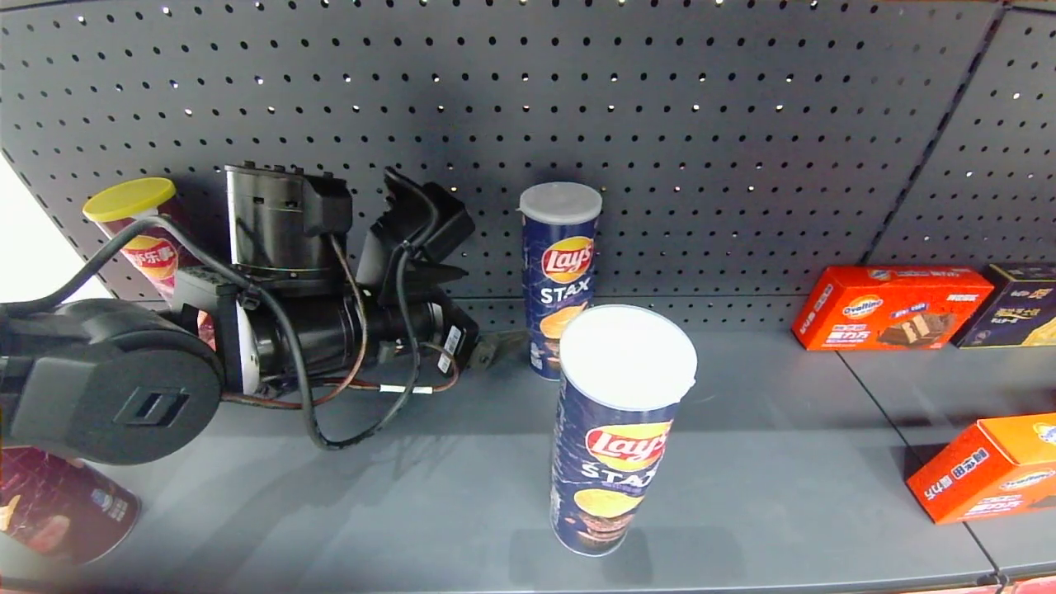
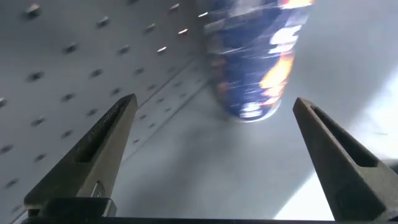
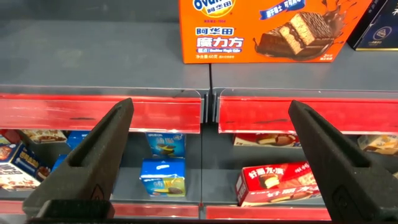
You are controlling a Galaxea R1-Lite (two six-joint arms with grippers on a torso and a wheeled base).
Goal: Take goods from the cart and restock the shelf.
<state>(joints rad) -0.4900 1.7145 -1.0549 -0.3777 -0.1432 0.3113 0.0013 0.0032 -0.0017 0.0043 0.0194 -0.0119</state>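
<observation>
Standing tubes: two dark-blue cardboard crisp tubes with pale plastic lids are standing upright and apart on the grey metal shelf (image 1: 784,462). The rear tube (image 1: 559,280) is sitting close to the perforated grey back panel (image 1: 660,99), and the front tube (image 1: 615,445) nearer the shelf's edge.
Left arm (image 1: 313,330): it is lying almost level over the shelf's left part, its wrist pointing across at the rear tube's lower half.
Left gripper (image 2: 214,104): its dark fingers are gaping wide and holding nothing, with the tips stopping just short of the rear tube.
Right gripper (image 3: 210,107): it is hanging before the red price strips (image 3: 143,112), jaws spread wide and empty, and an orange wafer box (image 3: 261,31) is lying on the board above them.
Other goods: a red tube with a yellow lid (image 1: 140,231) is standing behind the left arm, and an orange cardboard carton (image 1: 891,305) is lying at the right beside a dark carton (image 1: 1023,313).
</observation>
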